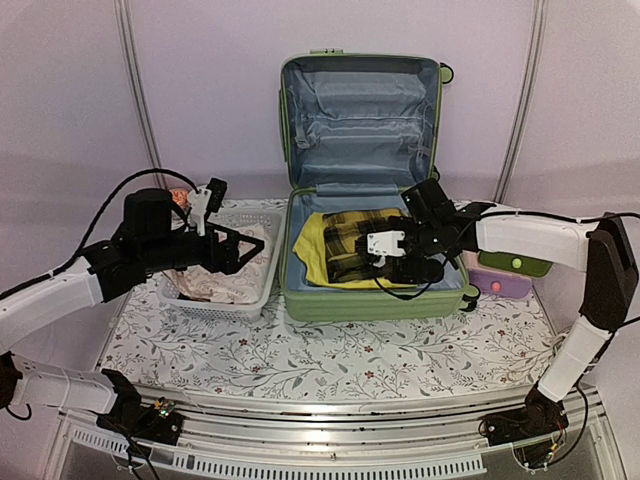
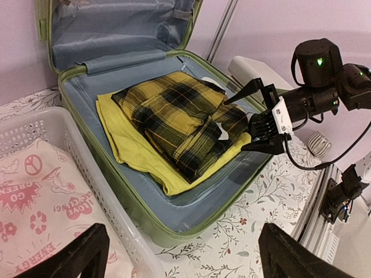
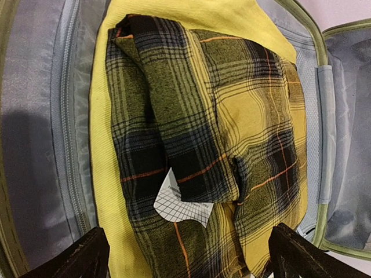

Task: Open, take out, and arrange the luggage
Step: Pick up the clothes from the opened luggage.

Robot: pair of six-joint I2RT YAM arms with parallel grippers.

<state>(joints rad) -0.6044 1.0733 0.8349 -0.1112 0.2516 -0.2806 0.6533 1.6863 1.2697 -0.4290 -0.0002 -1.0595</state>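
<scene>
Luggage point(image 1: 370, 305) lies open on the table point(image 1: 300, 360), base flat, lid point(image 1: 360, 110) upright at the far side. Its long axis runs left to right, wheels point(image 1: 446, 73) at the right end. Inside the base, a plaid shirt point(image 3: 197, 116) lies on a yellow garment point(image 3: 110, 191).

Right gripper point(image 2: 239, 124) hovers over the luggage's right half, jaws wide apart, holding nothing. Left gripper point(image 1: 245, 250), just left of the luggage above the basket point(image 1: 215, 305), is likewise spread and empty.

The right wrist view shows grid lines on a white tag point(image 3: 182, 202) at the shirt, which the top view does not. The left wrist view shows pink flowers on the basket's cloth point(image 2: 35, 197).

Luggage point(image 1: 370, 305): you are looking at one.
Garments inside: two are lying there, plaid shirt point(image 1: 342, 245) and yellow top point(image 1: 308, 250).
Basket point(image 1: 210, 305): one is standing.
</scene>
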